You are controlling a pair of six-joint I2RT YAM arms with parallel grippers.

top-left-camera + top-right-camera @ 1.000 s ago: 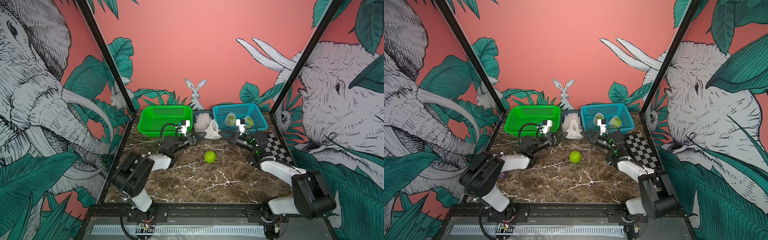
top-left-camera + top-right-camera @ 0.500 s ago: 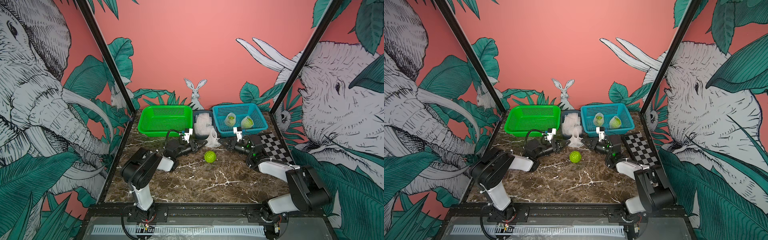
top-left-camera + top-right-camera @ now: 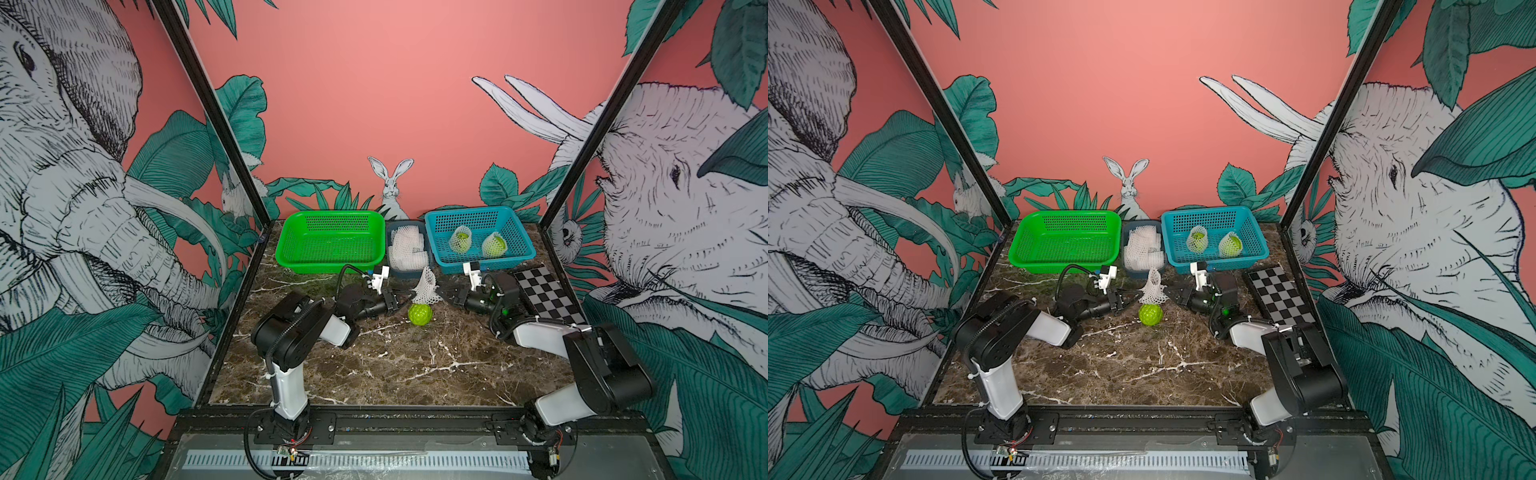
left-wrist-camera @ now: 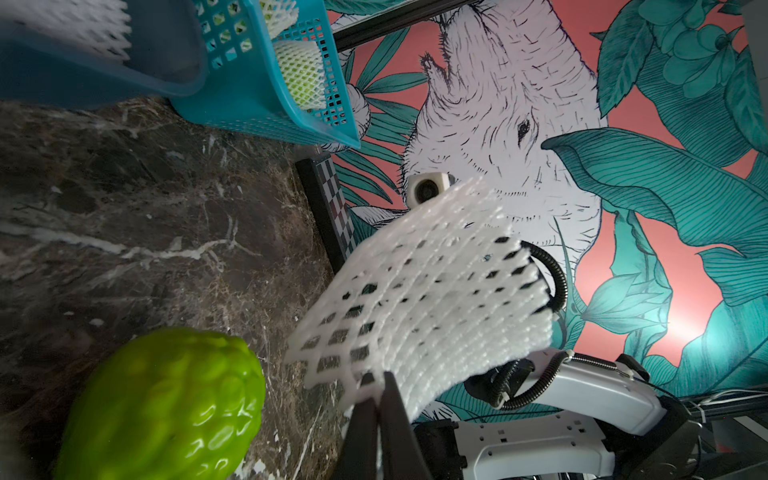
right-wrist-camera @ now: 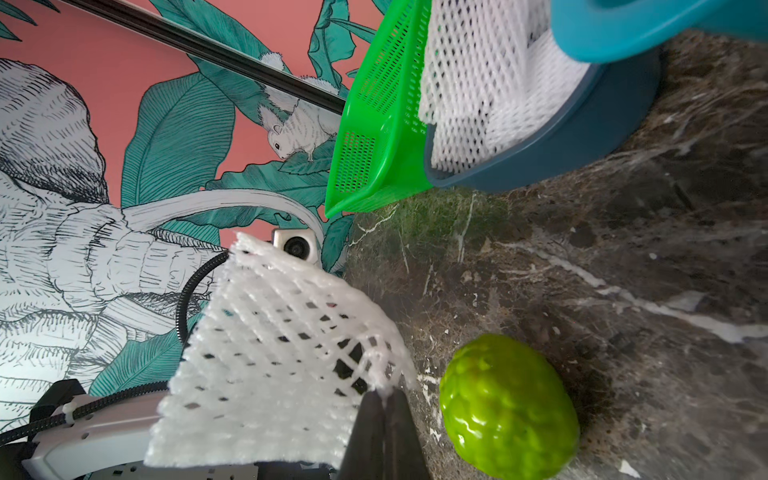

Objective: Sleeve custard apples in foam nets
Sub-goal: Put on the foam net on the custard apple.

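You have both grippers squeezed shut on one foam net (image 3: 424, 286) — the left gripper (image 3: 408, 298) pinches its left bottom corner and the right gripper (image 3: 441, 293) pinches its right bottom corner. In each wrist view the black fingers (image 4: 361, 432) are pressed flat together on the white mesh edge.

The net stands up between the two grippers, with its wide mouth down and its thin end up. Right below it, a little nearer to you, one bare custard apple (image 3: 419, 314) sits on the brown marble table (image 3: 395, 365). In both top views the mouth of the net looks just above the fruit, but I can't be sure if they touch.

At the far right, the blue basket (image 3: 440, 253) holds two wrapped custard apples (image 3: 460, 240). In the far middle, a small grey bin (image 3: 409, 272) holds the spare foam nets (image 3: 407, 247) — the green basket (image 3: 332, 214) sits to its left. A checkered board (image 3: 548, 297) lies by the right arm.
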